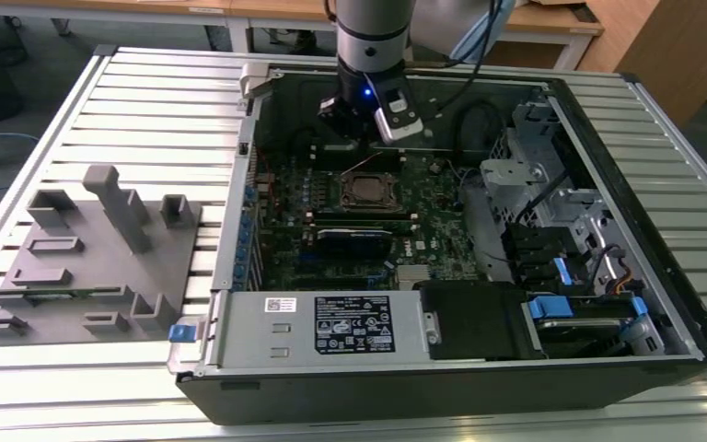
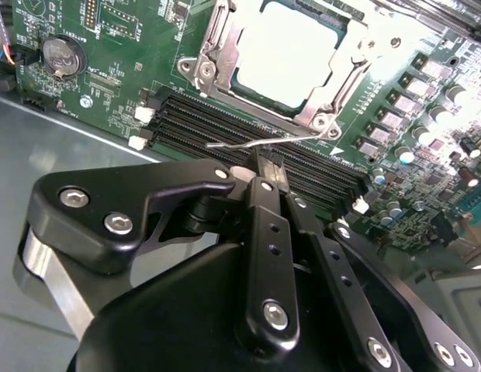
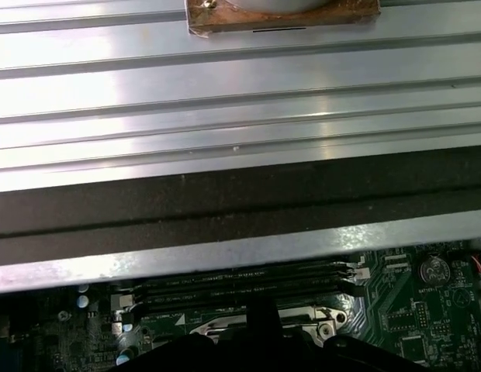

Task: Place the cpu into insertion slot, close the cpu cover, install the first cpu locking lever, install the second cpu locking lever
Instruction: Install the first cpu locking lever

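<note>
Currently, nearest the second wrist camera: the end effector (image 2: 265, 167), its two black fingers (image 2: 260, 209) drawn together with no gap showing between the tips. The tips sit right at a thin wire cpu locking lever (image 2: 248, 142). The wire is not pinched between them.

The lever's long axis runs crosswise to the fingers, slanting away from the socket's near edge and at an angle across the black memory slots (image 2: 225, 124) beneath it. One end meets the socket corner; the other, bent end hangs free above the slots, so the lever reads as not yet latched.

Just beyond the lever: the cpu cover (image 2: 212, 58) lies flat on the socket, and the cpu (image 2: 291, 50) is seated inside its window, dull silver top up. Placement and cover closing look done.

Farther out, in the exterior view, the socket lies mid-motherboard inside the open computer case (image 1: 452, 368), directly below the arm. The case rests on a slatted aluminium bench (image 1: 144, 101).
</note>
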`<act>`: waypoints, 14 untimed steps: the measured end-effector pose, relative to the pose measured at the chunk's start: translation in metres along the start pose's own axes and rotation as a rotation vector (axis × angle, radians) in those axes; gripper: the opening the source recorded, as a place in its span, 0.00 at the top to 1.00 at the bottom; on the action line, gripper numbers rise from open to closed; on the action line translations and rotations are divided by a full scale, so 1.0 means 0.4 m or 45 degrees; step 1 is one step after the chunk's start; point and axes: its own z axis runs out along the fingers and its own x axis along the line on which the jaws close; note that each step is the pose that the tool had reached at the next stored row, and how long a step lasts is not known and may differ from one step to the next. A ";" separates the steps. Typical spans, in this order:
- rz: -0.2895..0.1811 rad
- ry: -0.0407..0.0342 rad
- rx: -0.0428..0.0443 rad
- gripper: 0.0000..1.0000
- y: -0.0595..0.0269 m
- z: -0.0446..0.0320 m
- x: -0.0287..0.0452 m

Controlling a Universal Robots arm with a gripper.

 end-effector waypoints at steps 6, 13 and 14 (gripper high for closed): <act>0.000 0.0004 -0.002 0.90 -0.002 0.011 -0.004; 0.000 0.0004 -0.003 0.90 -0.002 0.016 -0.007; 0.000 0.0004 -0.003 0.90 -0.002 0.018 -0.008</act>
